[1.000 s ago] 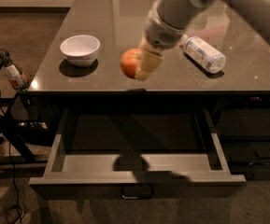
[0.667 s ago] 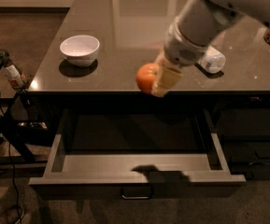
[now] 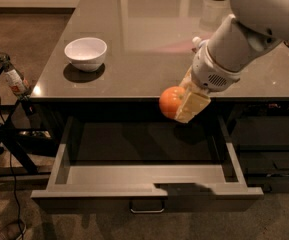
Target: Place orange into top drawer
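Grey drawer [image 3: 134, 189] already pulled open. Over its back part, orange [image 3: 170, 102] clamped in gripper [image 3: 181, 106], clear of surface [image 3: 144, 59] (carry mostly done). Left: lower, let go. Farther back, bowl [image 3: 85, 53].

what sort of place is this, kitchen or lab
Likely a kitchen-like test space: glossy counter, white bowl on it, and the gripper holding an orange over the open top drawer.

No text (claw [image 3: 182, 109], orange [image 3: 170, 102] over drawer [image 3: 109, 190]).
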Controlling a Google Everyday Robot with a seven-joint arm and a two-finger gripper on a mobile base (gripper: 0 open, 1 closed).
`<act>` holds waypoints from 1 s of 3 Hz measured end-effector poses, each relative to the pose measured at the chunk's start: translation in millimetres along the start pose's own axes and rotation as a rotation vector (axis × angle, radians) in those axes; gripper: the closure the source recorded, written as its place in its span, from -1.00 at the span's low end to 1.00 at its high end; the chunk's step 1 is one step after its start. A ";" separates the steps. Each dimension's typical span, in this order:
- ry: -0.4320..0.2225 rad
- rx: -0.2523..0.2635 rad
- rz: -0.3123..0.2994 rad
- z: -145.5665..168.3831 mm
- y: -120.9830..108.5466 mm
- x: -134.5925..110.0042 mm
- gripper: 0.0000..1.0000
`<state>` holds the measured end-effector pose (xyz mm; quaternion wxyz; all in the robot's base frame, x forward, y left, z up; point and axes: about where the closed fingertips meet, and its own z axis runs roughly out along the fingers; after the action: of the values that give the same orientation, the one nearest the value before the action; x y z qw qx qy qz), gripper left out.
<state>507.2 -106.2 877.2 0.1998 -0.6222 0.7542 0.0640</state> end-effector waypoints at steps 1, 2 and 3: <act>0.045 -0.014 0.014 16.4 9.4 10.0 1.00; 0.092 -0.026 0.045 47.1 17.5 31.3 1.00; 0.113 -0.026 0.056 72.8 16.4 45.7 1.00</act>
<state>500.9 -119.2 791.0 0.1470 -0.6061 0.7804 0.0441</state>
